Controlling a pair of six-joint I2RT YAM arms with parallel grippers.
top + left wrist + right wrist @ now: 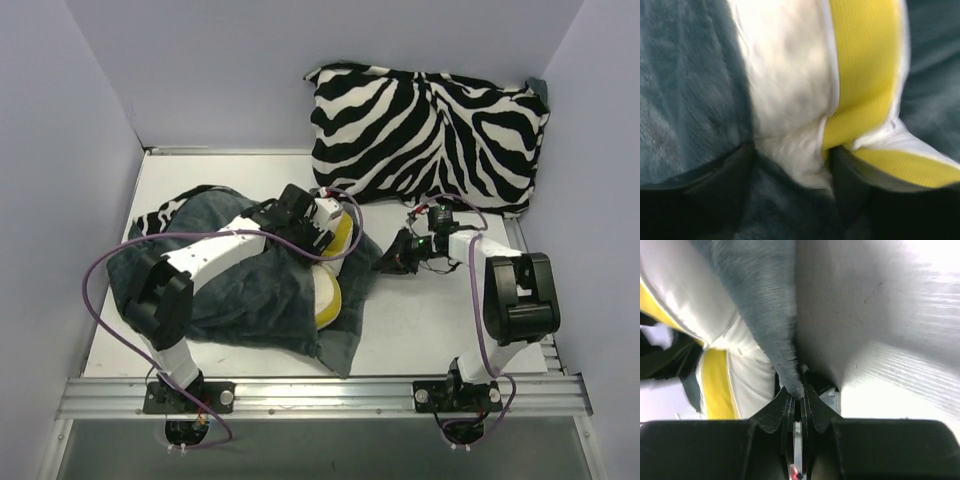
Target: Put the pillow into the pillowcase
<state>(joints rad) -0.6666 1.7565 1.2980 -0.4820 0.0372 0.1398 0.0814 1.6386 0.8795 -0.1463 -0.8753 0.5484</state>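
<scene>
The pillowcase [250,300] lies teal side up on the left of the table, with a strip of zebra print at its far left. The cream-yellow pillow [332,290] sticks out of its right-hand opening and is mostly hidden inside. My left gripper [325,238] is at the pillow's far end. In the left wrist view my left gripper [792,160] is open around a bunched fold of the pillow [790,90], with teal plush [685,100] on either side. My right gripper [397,258] is shut on the pillowcase's edge [765,300], right of the pillow [715,375]; its jaws [801,392] pinch the fabric tip.
A plump zebra cushion [430,135] with a teal corner leans against the back wall at the right. The white table [420,320] is boxed in by pale walls at the left, back and right. A metal rail runs along the near edge.
</scene>
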